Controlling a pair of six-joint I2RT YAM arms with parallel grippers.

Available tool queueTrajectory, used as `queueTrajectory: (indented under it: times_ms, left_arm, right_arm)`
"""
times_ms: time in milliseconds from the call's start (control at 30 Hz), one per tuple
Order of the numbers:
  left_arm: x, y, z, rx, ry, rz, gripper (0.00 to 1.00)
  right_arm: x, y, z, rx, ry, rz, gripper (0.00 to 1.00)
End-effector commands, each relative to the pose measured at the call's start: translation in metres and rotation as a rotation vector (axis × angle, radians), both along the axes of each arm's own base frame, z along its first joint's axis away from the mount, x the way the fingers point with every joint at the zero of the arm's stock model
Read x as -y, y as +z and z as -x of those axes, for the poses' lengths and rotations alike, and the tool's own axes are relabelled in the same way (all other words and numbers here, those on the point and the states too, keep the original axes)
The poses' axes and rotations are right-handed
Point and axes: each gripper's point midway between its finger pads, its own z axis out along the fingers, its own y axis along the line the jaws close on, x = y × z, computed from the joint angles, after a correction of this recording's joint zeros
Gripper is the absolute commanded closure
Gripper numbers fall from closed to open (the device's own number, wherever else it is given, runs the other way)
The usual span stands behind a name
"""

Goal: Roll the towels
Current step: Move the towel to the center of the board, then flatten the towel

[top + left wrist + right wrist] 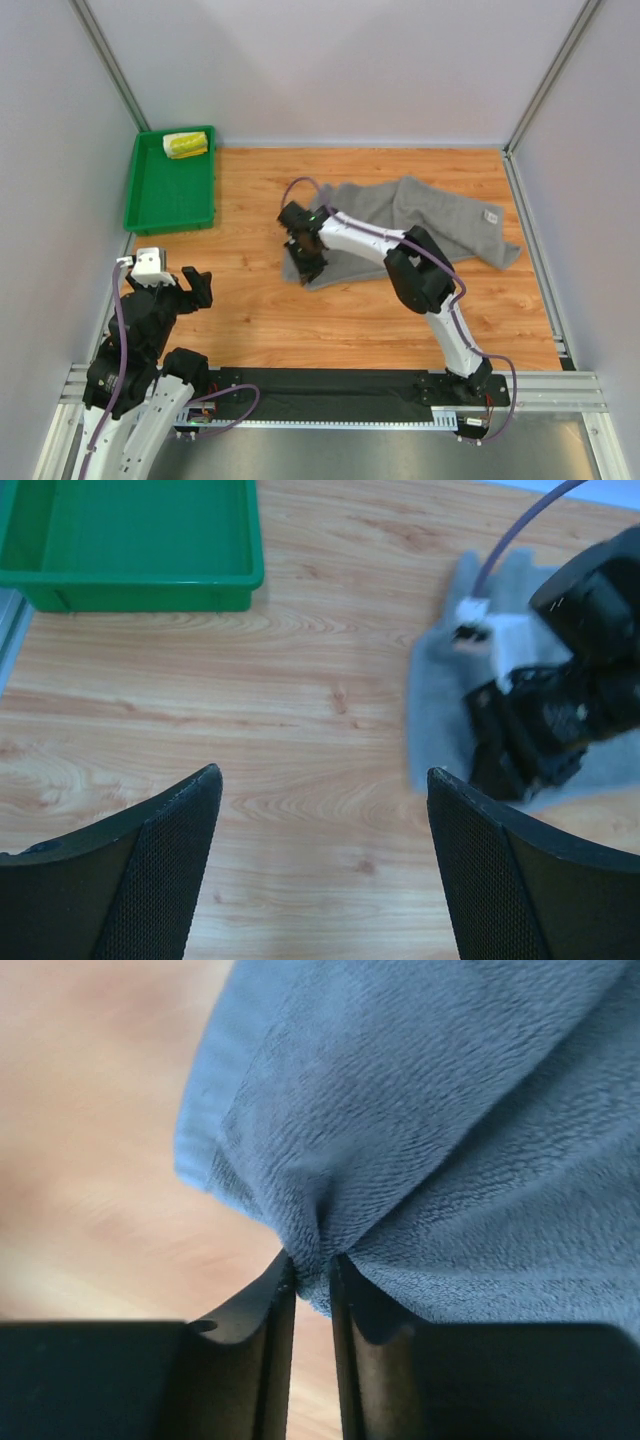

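Observation:
The large grey towel (420,215) lies crumpled across the middle right of the wooden table; it also shows in the left wrist view (435,695). My right gripper (303,243) is shut on its left edge; in the right wrist view the fingers (312,1270) pinch a fold of the grey cloth (430,1130), down close to the wood. The small white-yellow towel (186,144) lies rolled in the far end of the green tray (170,205). My left gripper (190,285) is open and empty over bare wood at the left, its fingers (170,850) wide apart.
The green tray (130,575) stands at the back left against the wall. Grey walls with metal posts close off the table's left, back and right. A black strip and a metal rail run along the near edge by the arm bases.

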Motion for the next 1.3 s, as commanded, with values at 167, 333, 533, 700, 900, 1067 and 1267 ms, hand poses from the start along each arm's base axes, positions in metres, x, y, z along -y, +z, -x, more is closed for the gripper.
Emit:
queueTrajectory:
  times_ms: [167, 333, 533, 700, 900, 1067, 1267]
  left_arm:
    - [0.007, 0.010, -0.008, -0.083, -0.015, -0.004, 0.10]
    - [0.042, -0.011, -0.018, -0.361, -0.079, 0.117, 0.11]
    - [0.061, -0.076, -0.010, -0.639, -0.014, 0.228, 0.23]
    - [0.071, -0.112, 0.001, -0.784, 0.056, 0.207, 0.21]
    - [0.090, -0.156, 0.004, -0.876, 0.035, 0.228, 0.21]
    - [0.086, -0.188, 0.008, -0.938, 0.075, 0.194, 0.20]
    - [0.082, -0.212, 0.015, -0.997, 0.102, 0.164, 0.19]
  right_arm:
    - [-0.040, 0.106, 0.029, 0.107, 0.060, -0.234, 0.12]
    - [0.078, 0.135, -0.025, 0.203, -0.247, -0.155, 0.12]
    - [0.184, 0.135, -0.040, 0.263, -0.421, -0.017, 0.09]
    - [0.257, 0.106, -0.051, 0.204, -0.582, 0.102, 0.07]
    - [0.310, 0.068, -0.073, 0.141, -0.711, 0.223, 0.06]
    - [0.330, 0.034, -0.103, 0.039, -0.801, 0.175, 0.04]
    - [0.364, 0.009, -0.109, -0.005, -0.856, 0.274, 0.05]
